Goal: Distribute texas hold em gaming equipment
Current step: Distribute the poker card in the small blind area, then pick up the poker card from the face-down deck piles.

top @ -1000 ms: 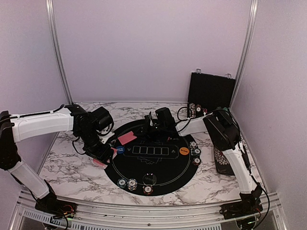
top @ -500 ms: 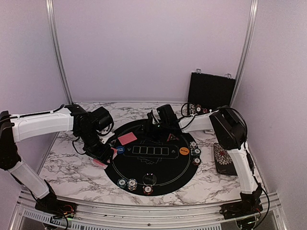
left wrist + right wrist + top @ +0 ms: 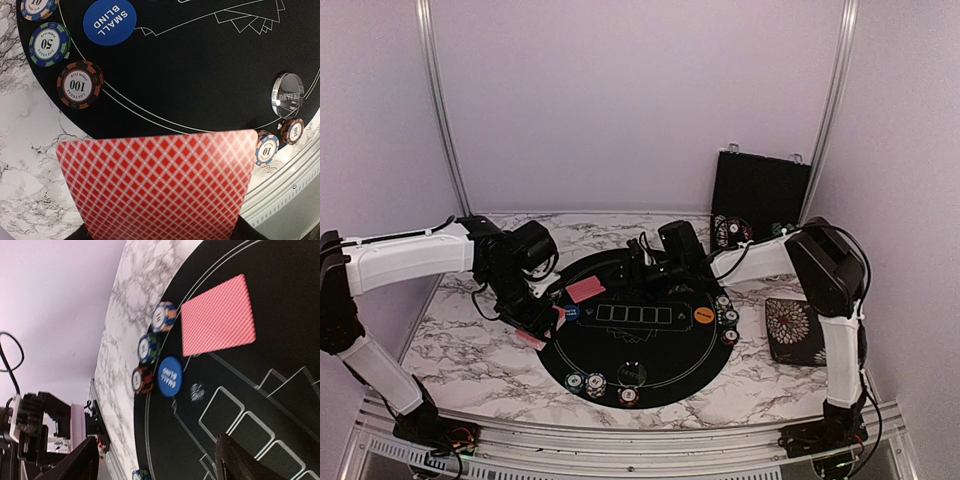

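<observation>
From above, a round black poker mat [image 3: 670,355] lay on the marble worktop [image 3: 470,350]. The left fingers [image 3: 537,322] hung at the mat's left edge, closed on a red-backed card [image 3: 529,338]. The right fingers [image 3: 645,258] hung over the mat's far side. A loose card [image 3: 585,290] lay face down on the mat to their left, apart from them. A blue button [image 3: 571,313] sat near the left fingers and an orange button [image 3: 703,316] sat opposite. The right-rim chips [image 3: 730,317] and near-rim chips [image 3: 595,383] lined the mat's edge. A black chip case [image 3: 760,190] stood upright at the back right, and a floral pad [image 3: 795,330] lay right of the mat.

In the left wrist view, the red-backed card [image 3: 155,185] filled the lower frame, gripped at its near end and hiding most of the fingers. Beyond it lay the blue button [image 3: 110,20], the left-rim chips [image 3: 79,91] and a clear dealer button [image 3: 287,95].

In the right wrist view, two dark fingers [image 3: 239,462] stood wide apart with nothing between them. The loose card [image 3: 218,316] lay flat well ahead, beside the left-rim chips [image 3: 149,347] and the blue button [image 3: 170,376].
</observation>
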Controlling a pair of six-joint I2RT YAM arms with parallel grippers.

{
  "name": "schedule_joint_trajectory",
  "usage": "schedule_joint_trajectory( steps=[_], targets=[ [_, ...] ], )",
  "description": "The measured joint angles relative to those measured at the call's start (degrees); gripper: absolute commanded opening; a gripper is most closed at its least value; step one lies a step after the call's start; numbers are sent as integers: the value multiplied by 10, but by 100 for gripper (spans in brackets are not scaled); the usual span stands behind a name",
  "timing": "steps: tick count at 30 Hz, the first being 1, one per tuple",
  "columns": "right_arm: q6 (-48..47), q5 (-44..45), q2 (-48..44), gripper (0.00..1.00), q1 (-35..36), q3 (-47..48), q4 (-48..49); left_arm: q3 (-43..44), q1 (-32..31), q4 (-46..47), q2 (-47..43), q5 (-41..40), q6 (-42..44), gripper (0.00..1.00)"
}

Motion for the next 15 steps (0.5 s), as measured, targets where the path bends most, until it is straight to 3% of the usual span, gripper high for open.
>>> schedule_joint_trajectory(
  steps=[15],
  targets=[
    [77,-75,-35,79,63,-80,113,33,-46,-3,18,-1,3,59]
  ],
)
